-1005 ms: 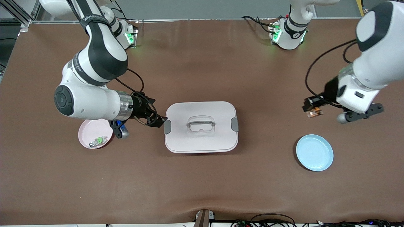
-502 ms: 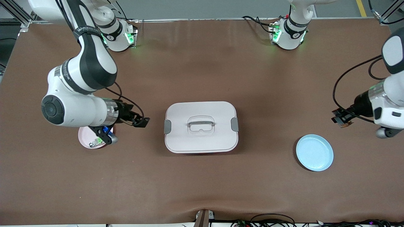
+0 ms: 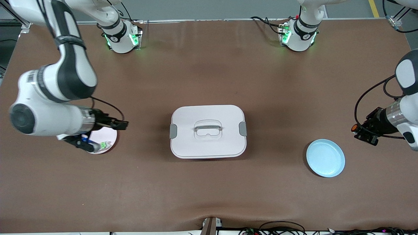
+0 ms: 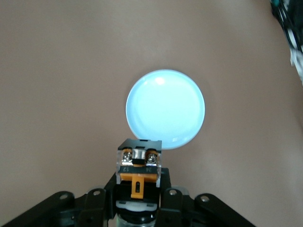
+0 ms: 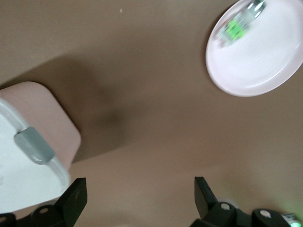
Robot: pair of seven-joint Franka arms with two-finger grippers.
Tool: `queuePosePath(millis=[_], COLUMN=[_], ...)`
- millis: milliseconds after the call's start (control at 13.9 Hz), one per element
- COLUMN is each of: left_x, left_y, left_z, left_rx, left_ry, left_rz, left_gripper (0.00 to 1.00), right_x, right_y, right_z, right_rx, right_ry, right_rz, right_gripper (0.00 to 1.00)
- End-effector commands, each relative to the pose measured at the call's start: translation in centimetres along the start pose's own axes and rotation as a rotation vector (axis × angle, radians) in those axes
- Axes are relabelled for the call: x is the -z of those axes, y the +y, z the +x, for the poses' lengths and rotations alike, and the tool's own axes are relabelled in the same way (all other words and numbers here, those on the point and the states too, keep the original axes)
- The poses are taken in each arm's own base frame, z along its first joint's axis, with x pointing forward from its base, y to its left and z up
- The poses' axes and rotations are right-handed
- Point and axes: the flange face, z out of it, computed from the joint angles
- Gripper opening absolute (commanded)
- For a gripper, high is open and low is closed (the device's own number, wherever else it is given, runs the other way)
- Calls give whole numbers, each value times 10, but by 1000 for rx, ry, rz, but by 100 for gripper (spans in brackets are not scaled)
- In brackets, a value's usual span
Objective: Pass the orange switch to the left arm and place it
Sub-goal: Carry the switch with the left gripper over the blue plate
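The orange switch [image 4: 138, 164], black with an orange tab and a clear top, sits upright between the jaws of my left gripper [image 4: 138, 191], which is shut on it. In the front view that left gripper [image 3: 361, 133] hangs over bare table beside the blue plate [image 3: 325, 158], and the switch's orange end [image 3: 353, 128] points toward the box. The white box [image 3: 207, 112] stands closed at the table's middle. My right gripper [image 3: 121, 124] hovers over the pink plate's rim on the side toward the box, and the right wrist view shows it [image 5: 139, 195] open and empty.
The pink plate [image 3: 107, 134] holds a green-and-clear component [image 3: 104, 144] and lies partly under the right arm. The right wrist view shows the box's corner with a grey latch [image 5: 33, 144]. Cables run along the table's near edge.
The right gripper has drawn back from the box to the pink plate. The left gripper has carried the switch away from the box, toward the left arm's end, beside the blue plate.
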Motion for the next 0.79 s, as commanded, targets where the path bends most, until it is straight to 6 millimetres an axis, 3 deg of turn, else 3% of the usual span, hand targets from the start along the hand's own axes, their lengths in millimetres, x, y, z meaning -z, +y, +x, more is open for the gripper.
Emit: queuePosePath(millis=[0, 287, 718], left_x=[-25, -65, -134], left_y=[15, 23, 34], left_z=[1, 8, 21], left_rx=[128, 173, 252], left_ry=[58, 49, 117], left_rz=[-1, 11, 27], left_gripper=[5, 5, 5], right_x=[28, 61, 108], right_y=[53, 109, 153], right_z=[2, 8, 5], right_rx=[121, 240, 262], right_ry=[36, 101, 186], right_rz=[-28, -88, -124], right_gripper=[100, 100, 100])
